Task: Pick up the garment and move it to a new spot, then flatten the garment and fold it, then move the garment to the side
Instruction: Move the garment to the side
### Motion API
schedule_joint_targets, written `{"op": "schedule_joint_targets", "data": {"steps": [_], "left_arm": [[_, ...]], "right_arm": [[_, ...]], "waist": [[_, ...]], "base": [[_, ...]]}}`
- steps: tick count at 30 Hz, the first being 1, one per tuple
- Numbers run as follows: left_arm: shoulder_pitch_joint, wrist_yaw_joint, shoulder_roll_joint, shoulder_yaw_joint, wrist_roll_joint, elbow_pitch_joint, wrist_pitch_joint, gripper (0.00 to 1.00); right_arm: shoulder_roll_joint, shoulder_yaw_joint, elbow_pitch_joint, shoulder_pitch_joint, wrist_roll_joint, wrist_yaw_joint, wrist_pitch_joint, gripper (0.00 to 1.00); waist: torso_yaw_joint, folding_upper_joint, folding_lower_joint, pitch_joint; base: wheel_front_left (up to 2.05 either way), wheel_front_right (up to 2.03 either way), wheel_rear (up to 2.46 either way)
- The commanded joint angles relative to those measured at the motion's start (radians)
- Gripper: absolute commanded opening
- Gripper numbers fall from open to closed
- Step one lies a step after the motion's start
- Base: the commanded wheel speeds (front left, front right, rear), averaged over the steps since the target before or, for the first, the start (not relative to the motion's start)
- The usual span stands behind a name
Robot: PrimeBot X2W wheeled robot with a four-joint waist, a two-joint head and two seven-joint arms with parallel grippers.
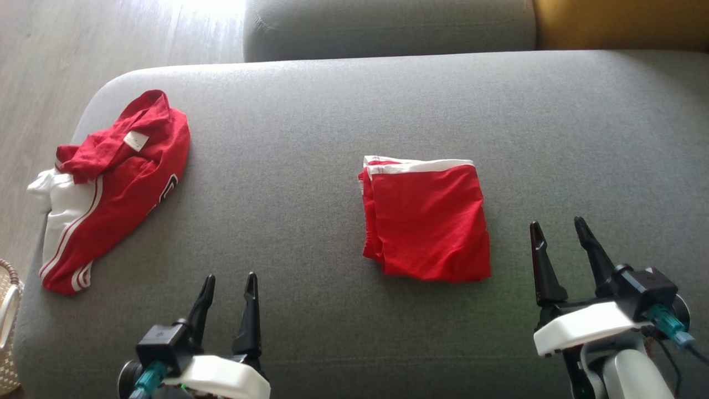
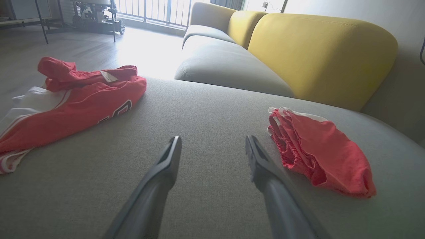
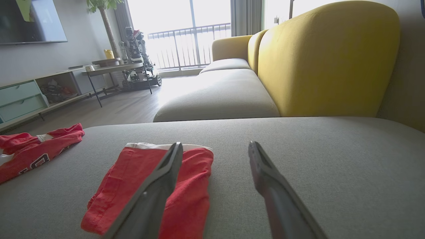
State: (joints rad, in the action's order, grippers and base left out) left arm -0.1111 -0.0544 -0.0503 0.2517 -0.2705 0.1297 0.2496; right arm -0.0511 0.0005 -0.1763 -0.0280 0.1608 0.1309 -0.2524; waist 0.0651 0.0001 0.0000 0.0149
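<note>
The folded red cloth garment with white waistband [image 1: 426, 221] lies in the middle of the grey fabric sofa seat [image 1: 310, 111], ready to go aside, I judge; my left pincer [image 1: 231, 276] and right pincer [image 1: 556, 221] hover wide and empty over that seat's near edge

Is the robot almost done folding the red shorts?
Nearly. The red shorts already lie folded in a square on the grey cushion. Nothing is in hand: left gripper and right gripper both stand open and empty. Left to do: move the shorts to the side. The red jersey lies crumpled at the cushion's left end.
</note>
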Motion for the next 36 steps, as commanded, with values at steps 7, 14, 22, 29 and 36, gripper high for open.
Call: {"op": "schedule_joint_targets", "data": {"steps": [7, 14, 22, 29, 36], "left_arm": [[0.037, -0.015, 0.000, -0.024, 0.005, -0.047, 0.012, 1.00], [0.037, -0.015, 0.000, -0.022, 0.006, -0.048, 0.012, 1.00], [0.072, -0.004, 0.000, -0.006, 0.011, -0.054, 0.012, 1.00], [0.125, 0.011, 0.000, 0.007, 0.005, -0.049, 0.012, 1.00], [0.166, 0.022, 0.000, 0.014, -0.013, -0.050, 0.012, 1.00]], "right_arm": [[0.001, 0.033, 0.026, -0.022, -0.005, 0.000, -0.009, 1.00], [0.001, 0.029, 0.013, -0.025, -0.012, 0.000, -0.009, 1.00], [0.001, 0.084, -0.071, -0.101, -0.010, 0.000, -0.009, 1.00], [0.001, 0.113, -0.254, -0.279, 0.077, 0.000, 0.061, 1.00], [0.001, 0.081, -0.432, -0.406, 0.090, 0.000, 0.137, 1.00]], "waist": [[0.004, -0.0001, 0.0000, 0.001], [0.007, -0.0001, 0.0000, 0.002], [0.023, -0.0001, 0.0000, 0.066], [0.055, -0.0001, 0.0000, 0.149], [0.092, -0.0001, 0.0000, 0.196]], "base": [[0.00, 0.00, 0.00], [0.00, 0.00, 0.00], [0.00, 0.00, 0.00], [0.00, 0.00, 0.00], [0.00, 0.00, 0.00]]}}
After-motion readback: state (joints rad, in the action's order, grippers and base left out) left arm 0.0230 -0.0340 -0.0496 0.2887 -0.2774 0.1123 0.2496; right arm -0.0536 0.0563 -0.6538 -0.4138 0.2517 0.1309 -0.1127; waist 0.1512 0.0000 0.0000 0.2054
